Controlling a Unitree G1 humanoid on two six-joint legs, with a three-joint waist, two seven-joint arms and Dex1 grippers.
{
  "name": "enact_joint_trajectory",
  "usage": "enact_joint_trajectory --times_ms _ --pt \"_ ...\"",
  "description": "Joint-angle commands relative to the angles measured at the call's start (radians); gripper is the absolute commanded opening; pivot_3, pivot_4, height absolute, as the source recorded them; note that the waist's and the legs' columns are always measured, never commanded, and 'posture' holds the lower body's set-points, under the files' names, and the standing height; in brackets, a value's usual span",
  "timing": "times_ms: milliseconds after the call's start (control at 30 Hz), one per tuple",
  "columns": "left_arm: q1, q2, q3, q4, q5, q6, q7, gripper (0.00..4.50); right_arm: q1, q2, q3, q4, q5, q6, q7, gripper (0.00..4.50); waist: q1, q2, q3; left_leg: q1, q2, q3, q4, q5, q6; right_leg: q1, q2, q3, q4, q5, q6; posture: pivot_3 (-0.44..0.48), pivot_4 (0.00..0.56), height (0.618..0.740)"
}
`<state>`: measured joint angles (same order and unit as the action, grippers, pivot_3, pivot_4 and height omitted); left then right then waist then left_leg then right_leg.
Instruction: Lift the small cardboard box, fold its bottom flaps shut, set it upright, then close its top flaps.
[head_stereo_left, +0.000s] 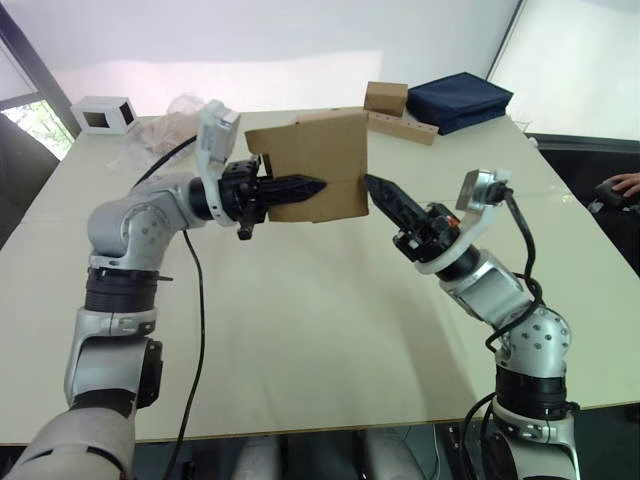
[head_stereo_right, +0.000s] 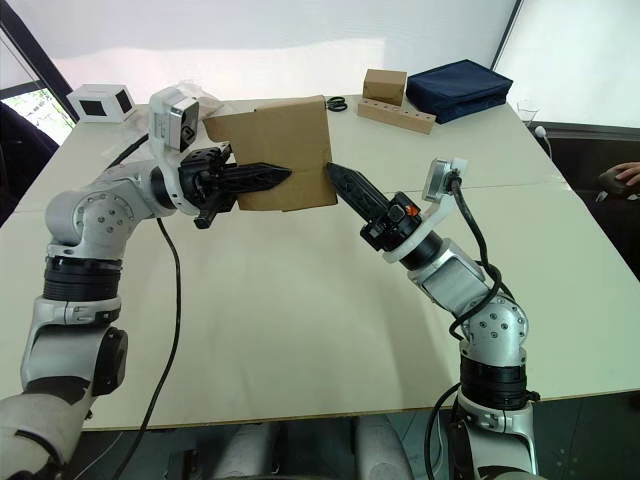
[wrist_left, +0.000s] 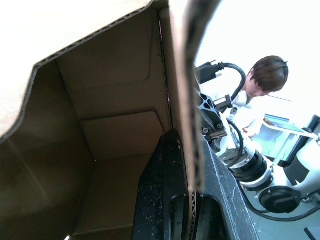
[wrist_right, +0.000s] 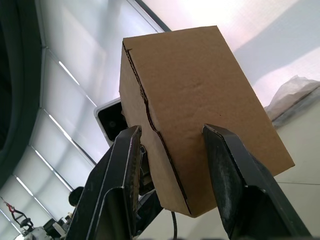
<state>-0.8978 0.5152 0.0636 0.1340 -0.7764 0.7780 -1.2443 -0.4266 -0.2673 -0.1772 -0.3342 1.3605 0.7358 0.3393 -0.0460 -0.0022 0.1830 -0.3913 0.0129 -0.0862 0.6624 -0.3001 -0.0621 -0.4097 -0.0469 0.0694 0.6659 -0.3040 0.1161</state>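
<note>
At upper centre of the frame, the left gripper (head_stereo_left: 300, 187) reaches sideways, jaws clamped on a wall of the one plain brown small cardboard box (head_stereo_left: 318, 165), held above the white worktop (head_stereo_left: 330, 320). The right gripper (head_stereo_left: 378, 190) angles up with its tips at the box's right edge, jaws parted.

The small cardboard box (head_stereo_left: 320, 160) hides one finger of the left gripper (head_stereo_left: 300, 187): that finger is inside, behind the near wall, and in the left wrist view the picture's bottom edge cuts it off. The same view's top and side edges cut the open end of the box, so its flaps cannot be counted there. The head views hide the box's far side and the table (head_stereo_left: 330, 320) behind it. A person (wrist_left: 260, 85) past the box is partly covered by the right arm. The picture's side edge cuts off a hand (head_stereo_left: 625, 185).
</note>
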Motion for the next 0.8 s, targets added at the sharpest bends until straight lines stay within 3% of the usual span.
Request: enact_joint_trajectory --times_ms 33,300,800 --pt "-0.015 -0.007 0.015 -0.026 -0.013 -0.01 0.005 0.0 0.001 0.017 0.077 -0.069 -0.016 0.02 0.025 1.96 0.0 0.0 0.0 0.0 0.0 0.0 0.0 0.0 0.0 0.0 0.0 0.0 0.0 0.0 0.0 0.0 0.15 0.74" --pt "-0.014 -0.006 0.014 -0.031 -0.011 -0.008 0.008 0.0 0.007 0.026 0.091 -0.077 -0.058 0.017 0.026 1.96 0.001 0.0 0.0 0.0 0.0 0.0 0.0 0.0 0.0 0.0 0.0 0.0 0.0 0.0 0.0 0.0 0.15 0.74" --pt "0.003 0.043 0.022 -0.071 -0.029 0.021 -0.018 0.0 0.02 -0.119 -0.03 -0.073 0.021 0.037 0.048 1.96 0.001 0.0 0.0 0.0 0.0 0.0 0.0 -0.001 0.001 0.0 0.0 0.0 0.0 0.0 0.0 0.0 0.15 0.74"
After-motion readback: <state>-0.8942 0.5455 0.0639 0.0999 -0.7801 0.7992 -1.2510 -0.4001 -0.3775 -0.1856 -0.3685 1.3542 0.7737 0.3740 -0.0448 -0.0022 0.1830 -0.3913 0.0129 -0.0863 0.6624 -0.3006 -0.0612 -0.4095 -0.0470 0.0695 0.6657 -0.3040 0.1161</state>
